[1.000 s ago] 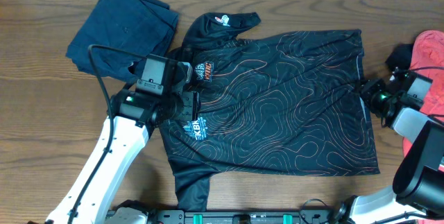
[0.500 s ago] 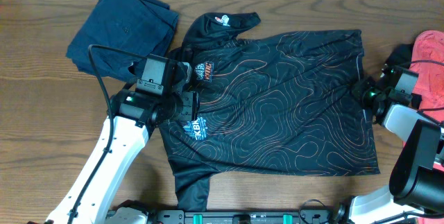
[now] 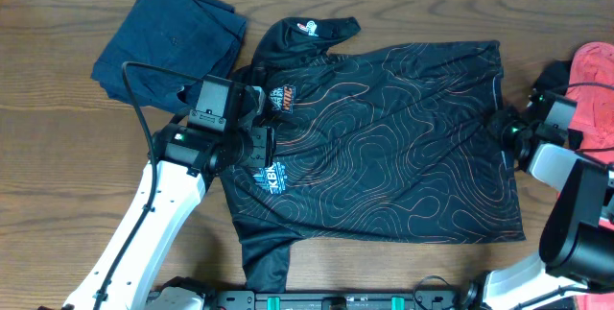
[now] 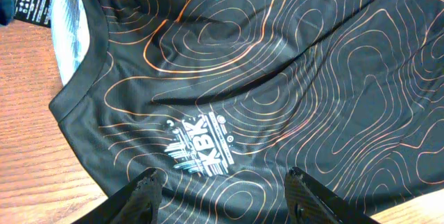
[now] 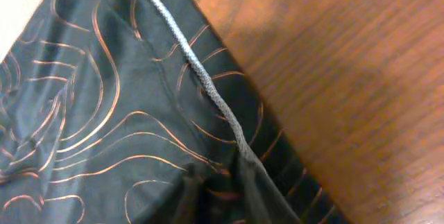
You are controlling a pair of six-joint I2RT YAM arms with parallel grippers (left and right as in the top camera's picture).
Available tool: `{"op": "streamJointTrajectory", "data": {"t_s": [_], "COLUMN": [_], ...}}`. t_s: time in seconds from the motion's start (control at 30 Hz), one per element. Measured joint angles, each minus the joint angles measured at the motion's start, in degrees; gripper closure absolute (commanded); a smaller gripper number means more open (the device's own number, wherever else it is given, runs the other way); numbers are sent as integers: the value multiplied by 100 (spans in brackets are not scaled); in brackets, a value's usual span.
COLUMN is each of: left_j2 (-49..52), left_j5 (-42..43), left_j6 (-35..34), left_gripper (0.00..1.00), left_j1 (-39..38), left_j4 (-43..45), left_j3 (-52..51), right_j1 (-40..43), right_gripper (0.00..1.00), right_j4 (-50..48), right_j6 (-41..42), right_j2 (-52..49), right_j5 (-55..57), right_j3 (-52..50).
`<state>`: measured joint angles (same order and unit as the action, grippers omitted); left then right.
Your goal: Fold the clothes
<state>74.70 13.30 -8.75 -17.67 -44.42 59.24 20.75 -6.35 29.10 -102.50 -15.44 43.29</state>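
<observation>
— What is the jersey (image 3: 384, 147) made of?
— Thin, smooth cloth, matt black, with a faint sheen where it ripples. The orange contour lines and the logo look printed flat onto it. The trim (image 5: 208, 89) along its edge is a grey, ribbed, cord-like weave.
— And the table (image 3: 58, 156)?
— Brown wood grain, smooth, with a satin finish.
— Your own parts?
— My left fingers (image 4: 146, 186) are matt black plastic, slightly grainy. My arm shell (image 3: 134, 243) is smooth, glossy white plastic.
— The other clothes?
— The navy garment (image 3: 173, 36) looks like heavier matt cloth. The coral-red garment (image 3: 595, 75) is soft cloth.
</observation>
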Motion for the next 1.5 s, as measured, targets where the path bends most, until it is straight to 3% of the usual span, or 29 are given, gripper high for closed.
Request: {"op": "streamJointTrajectory", "data": {"t_s": [0.3,0.6,0.67,0.73,0.77,0.9,1.1,1.37,1.5], "left_j2": [0,0,0,0,0,0,0,0,0], "left_j5": [0,0,0,0,0,0,0,2,0], "left_j6": [0,0,0,0,0,0,0,0,0], "left_gripper": [41,40,40,40,40,40,40,40,40], "left_j1": [0,0,0,0,0,0,0,0,0], "left_j4": [-4,98,101,103,103,116,118,118,120], "left_j3": [0,0,0,0,0,0,0,0,0], "right_j1": [234,682,682,682,682,688,688,688,688], "right_gripper": [99,95,84,55,46,39,39,61,79], "right_j4": [367,820,868,962,984,1152,1926,3180,3580], "right_j6": [17,-7,-2,2,-15,-76,-87,-101,-105], "right_j2": [105,1156,1165,1154,1154,1154,1154,1152,1152], "right_j5": [-254,-376,-343,-181,-90,221,588,894,1158], "right_j3": [13,7,7,7,7,7,4,4,4]}}
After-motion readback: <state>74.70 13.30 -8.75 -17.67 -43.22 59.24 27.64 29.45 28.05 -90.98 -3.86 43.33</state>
